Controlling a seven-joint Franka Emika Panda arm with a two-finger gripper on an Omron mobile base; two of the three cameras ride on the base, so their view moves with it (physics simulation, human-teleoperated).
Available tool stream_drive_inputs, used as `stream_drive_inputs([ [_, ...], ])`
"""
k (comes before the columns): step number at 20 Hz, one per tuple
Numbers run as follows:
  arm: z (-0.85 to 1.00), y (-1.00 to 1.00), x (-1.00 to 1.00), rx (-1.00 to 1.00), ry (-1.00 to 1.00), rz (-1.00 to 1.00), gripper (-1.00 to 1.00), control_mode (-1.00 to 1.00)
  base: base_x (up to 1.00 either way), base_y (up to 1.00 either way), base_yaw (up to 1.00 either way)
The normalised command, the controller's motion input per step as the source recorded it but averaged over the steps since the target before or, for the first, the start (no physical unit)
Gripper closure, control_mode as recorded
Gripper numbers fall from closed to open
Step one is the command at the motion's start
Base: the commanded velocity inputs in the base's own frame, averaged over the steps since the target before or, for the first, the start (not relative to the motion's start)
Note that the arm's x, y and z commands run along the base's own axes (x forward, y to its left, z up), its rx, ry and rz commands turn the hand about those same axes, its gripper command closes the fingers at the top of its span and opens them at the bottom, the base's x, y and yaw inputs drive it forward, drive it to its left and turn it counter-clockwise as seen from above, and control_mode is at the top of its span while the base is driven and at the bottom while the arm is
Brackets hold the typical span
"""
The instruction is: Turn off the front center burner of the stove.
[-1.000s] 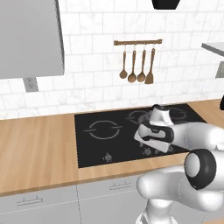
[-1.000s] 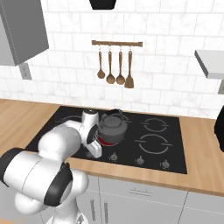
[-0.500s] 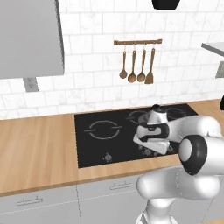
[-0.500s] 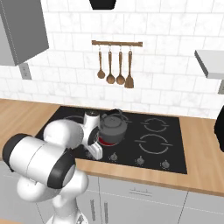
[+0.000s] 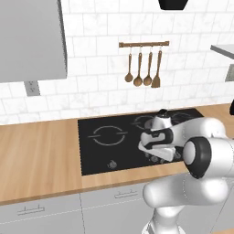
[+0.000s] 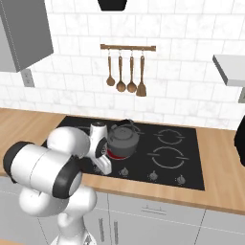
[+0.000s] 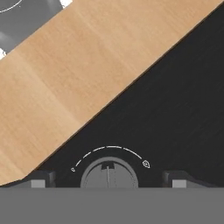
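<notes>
Left base view: my arm reaches low over the stove (image 5: pixel 98 151) front edge, on the wooden bench (image 5: pixel 41 160). Right base view: the front center burner (image 6: pixel 115 154) glows red beneath a kettle (image 6: pixel 123 139). Hand view: my claw (image 7: pixel 109 178) stands released, fingertips (image 7: pixel 40 178) at 9 and 3 o'clock astride a knob (image 7: pixel 109 173).

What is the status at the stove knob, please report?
Gripper open, fingertips either side of a knob, not closed on it. Front center burner rim red under kettle. Nothing in the way.

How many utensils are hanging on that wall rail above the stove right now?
4. All hang side by side from the wooden rail: leftmost spoon, second spoon, third spoon, and spatula on the right end. None appear hidden.
</notes>
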Motion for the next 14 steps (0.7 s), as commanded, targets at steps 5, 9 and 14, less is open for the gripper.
stream_drive_inputs([
  [5, -0.18, 0.08, -0.02, -0.03, 0.0, 0.0, 1.0, -1.0, 0.0, 0.0, 0.0],
  [9, -0.13, 0.04, -0.08, 0.0, -0.02, 0.0, 1.0, -1.0, 0.0, 0.0, 0.0],
  [14, -0.05, -0.02, -0.13, 0.0, -0.02, 0.0, 1.0, -1.0, 0.0, 0.0, 0.0],
])
